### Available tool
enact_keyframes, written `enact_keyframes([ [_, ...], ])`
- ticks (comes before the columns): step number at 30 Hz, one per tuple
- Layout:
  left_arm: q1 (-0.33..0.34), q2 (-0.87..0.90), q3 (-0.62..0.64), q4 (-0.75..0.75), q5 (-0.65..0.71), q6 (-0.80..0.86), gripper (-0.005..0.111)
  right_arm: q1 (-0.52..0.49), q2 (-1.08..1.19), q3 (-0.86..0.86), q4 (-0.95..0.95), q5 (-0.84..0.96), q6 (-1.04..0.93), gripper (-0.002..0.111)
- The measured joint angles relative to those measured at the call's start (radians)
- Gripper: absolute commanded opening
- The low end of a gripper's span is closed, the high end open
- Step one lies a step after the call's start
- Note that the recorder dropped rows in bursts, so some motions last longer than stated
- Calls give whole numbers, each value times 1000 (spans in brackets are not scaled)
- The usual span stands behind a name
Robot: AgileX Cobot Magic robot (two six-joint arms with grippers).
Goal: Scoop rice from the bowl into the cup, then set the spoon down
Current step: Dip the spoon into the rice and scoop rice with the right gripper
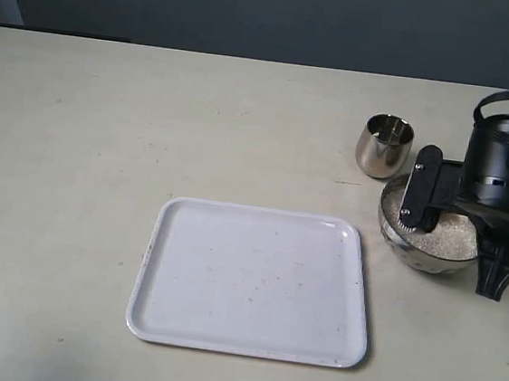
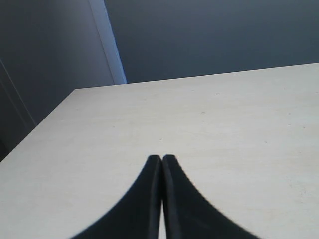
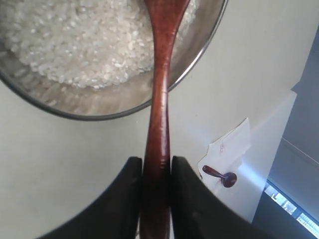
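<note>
The steel bowl point(image 1: 395, 234) stands at the right of the table, filled with white rice point(image 1: 455, 234). Just behind it, to its left, is the small steel cup point(image 1: 385, 145). My right gripper point(image 1: 414, 207) hangs over the bowl and hides the spoon in the exterior view. In the right wrist view the right gripper point(image 3: 157, 167) is shut on the slim handle of the reddish-brown spoon point(image 3: 160, 74), which reaches over the bowl's rim point(image 3: 197, 62) into the rice point(image 3: 75, 40); its oval end is cut off by the frame. My left gripper point(image 2: 162, 159) is shut on nothing above bare table.
A white tray point(image 1: 254, 281) lies in the middle of the table, left of the bowl. Beyond the table's edge in the right wrist view is a white sheet point(image 3: 229, 147) with a small dark knobbed object point(image 3: 220, 176).
</note>
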Motion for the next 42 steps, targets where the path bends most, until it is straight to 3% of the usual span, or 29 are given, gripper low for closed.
enact_keyframes([
  [42, 0, 0, 0, 0, 0, 0, 0, 0, 17, 0, 194, -37, -40, -1],
])
